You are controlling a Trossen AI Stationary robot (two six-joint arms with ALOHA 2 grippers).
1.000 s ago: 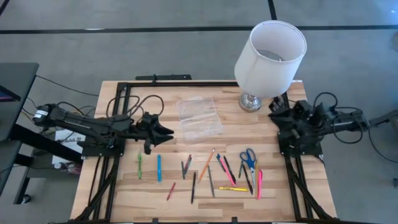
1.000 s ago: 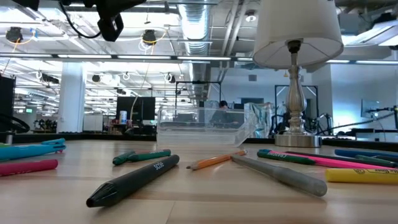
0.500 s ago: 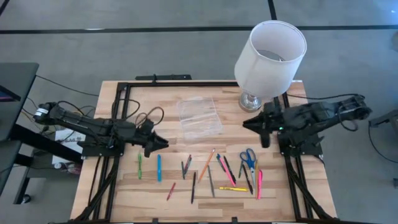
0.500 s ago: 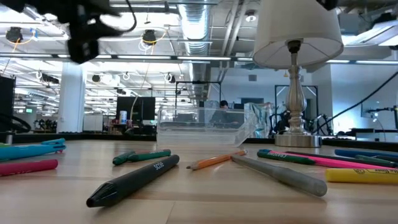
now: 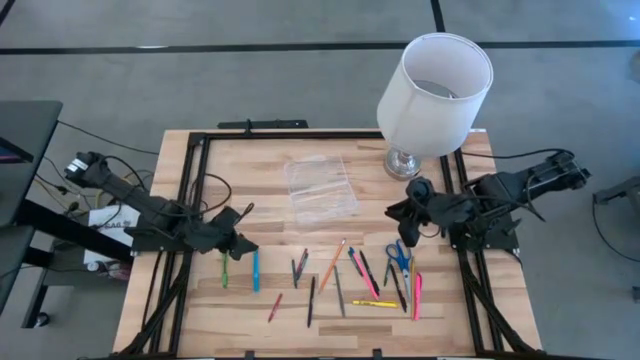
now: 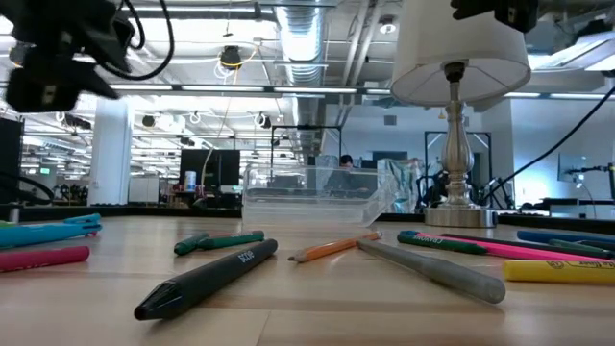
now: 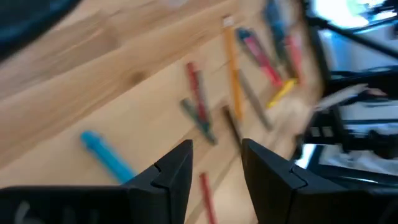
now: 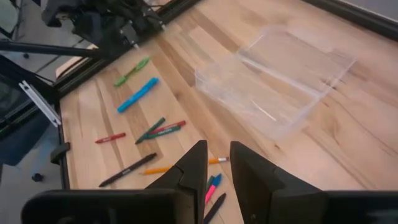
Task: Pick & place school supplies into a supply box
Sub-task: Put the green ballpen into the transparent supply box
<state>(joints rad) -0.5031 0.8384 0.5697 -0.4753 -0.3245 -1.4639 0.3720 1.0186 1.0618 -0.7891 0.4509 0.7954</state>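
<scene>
The school supplies lie loose in a row on the near half of the wooden table: a green pen (image 5: 224,266), a blue marker (image 5: 255,270), an orange pencil (image 5: 333,263), blue-handled scissors (image 5: 399,255), a pink marker (image 5: 417,295) and several more. The supply box (image 5: 320,188), a clear shallow case, rests flat at the table's middle and also shows in the right wrist view (image 8: 273,87). My left gripper (image 5: 243,244) hovers open just beyond the green pen and blue marker (image 7: 107,157), holding nothing. My right gripper (image 5: 398,213) hangs open by a narrow gap (image 8: 219,163) above the scissors' far side.
A table lamp with a white shade (image 5: 432,95) stands at the far right corner, close behind my right arm. Black frame rails (image 5: 190,200) run along the table's left, right and far sides. Bare wood lies between the box and the row of pens.
My left gripper has swung toward the table's near edge and sunk, rolling about its own line, and now stands over the green pen and blue marker. My right arm has unfolded from the right edge toward the table's middle, and its gripper has tipped downward.
</scene>
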